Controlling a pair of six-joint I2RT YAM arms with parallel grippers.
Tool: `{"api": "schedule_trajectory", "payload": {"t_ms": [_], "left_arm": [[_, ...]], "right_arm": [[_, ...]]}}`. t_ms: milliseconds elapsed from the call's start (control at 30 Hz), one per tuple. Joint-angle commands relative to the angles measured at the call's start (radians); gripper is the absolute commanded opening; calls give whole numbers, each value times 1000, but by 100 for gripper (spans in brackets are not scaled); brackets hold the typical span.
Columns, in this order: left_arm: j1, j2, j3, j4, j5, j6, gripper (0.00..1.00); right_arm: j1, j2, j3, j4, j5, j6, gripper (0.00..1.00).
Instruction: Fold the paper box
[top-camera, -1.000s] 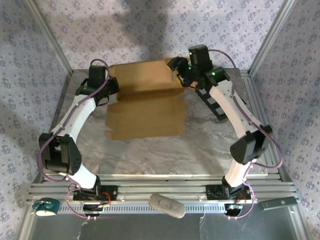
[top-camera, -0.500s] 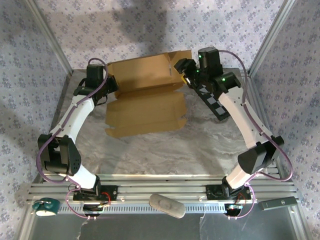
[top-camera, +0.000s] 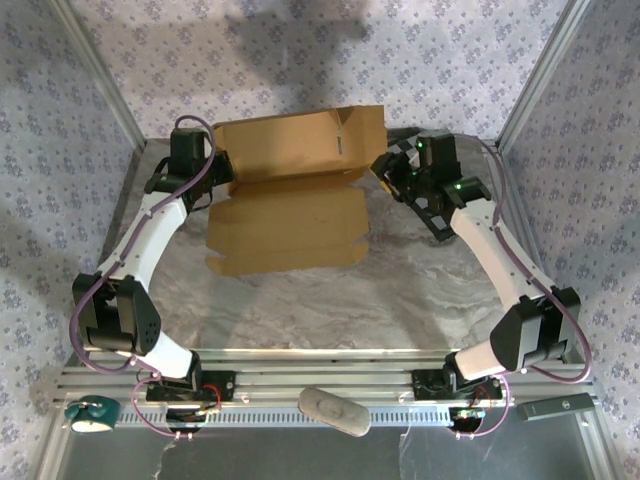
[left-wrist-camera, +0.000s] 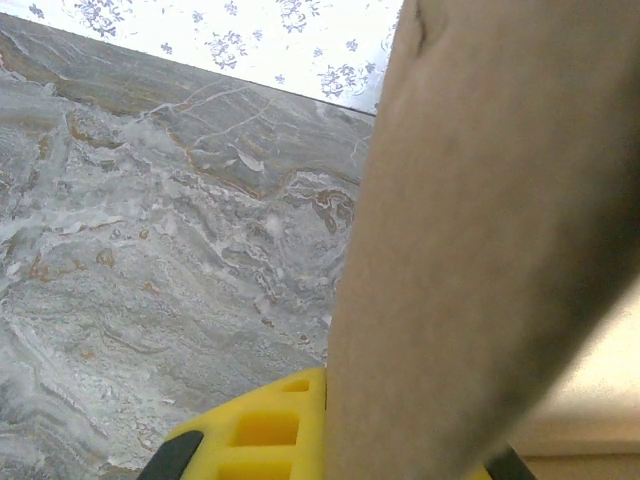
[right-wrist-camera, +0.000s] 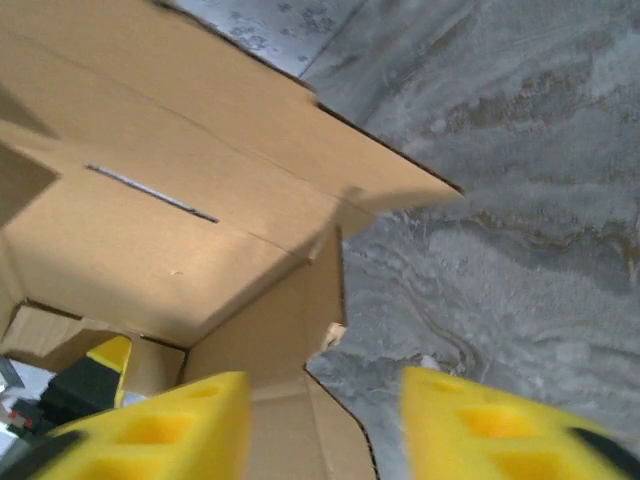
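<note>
The paper box (top-camera: 285, 228) is tan cardboard, its near half flat on the table and its back panel (top-camera: 295, 143) raised, with a side flap (top-camera: 368, 128) at the right end. My left gripper (top-camera: 217, 178) is shut on the box's left edge; in the left wrist view a cardboard flap (left-wrist-camera: 470, 250) stands against the yellow finger (left-wrist-camera: 250, 430). My right gripper (top-camera: 386, 172) hangs just off the box's right edge. Its yellow fingers (right-wrist-camera: 170, 420) stand apart, with the cardboard's edge (right-wrist-camera: 300, 320) and bare table between them.
A black-and-white checkerboard panel (top-camera: 428, 208) lies under the right arm. The marbled tabletop (top-camera: 330, 310) stretches in front of the box. A grey oval object (top-camera: 334, 410), a teal item (top-camera: 90, 413) and a black bar (top-camera: 556, 407) lie along the front rail. Aluminium posts bound both sides.
My right gripper has drawn away from the raised panel's right end, to the right and nearer, and its jaws have narrowed. The panel's right flap now stands out. The left arm barely moved.
</note>
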Motion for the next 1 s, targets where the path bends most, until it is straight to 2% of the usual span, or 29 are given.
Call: {"api": "schedule_trajectory", "payload": {"t_ms": [0, 100, 200, 433, 600, 700, 800, 967], "left_arm": [[-2, -20, 38, 1, 1, -1, 0], [-1, -21, 43, 3, 4, -7, 0], [-3, -23, 43, 2, 9, -8, 0], [-5, -30, 45, -11, -3, -14, 0], [-12, -34, 53, -18, -11, -18, 0], [-19, -34, 56, -16, -12, -15, 0], [-33, -30, 60, -21, -17, -6, 0], [-59, -19, 73, -44, -49, 19, 0]], "right_arm": [[-20, -52, -66, 62, 17, 27, 29], [-28, -44, -116, 83, 21, 54, 26], [-26, -6, -123, 144, -6, 71, 34], [20, 145, 68, 21, 7, 45, 35], [58, 185, 102, 4, 27, 60, 34], [71, 205, 132, 6, 28, 58, 29], [87, 219, 172, 15, 32, 47, 29], [125, 296, 347, -166, 59, -53, 19]]}}
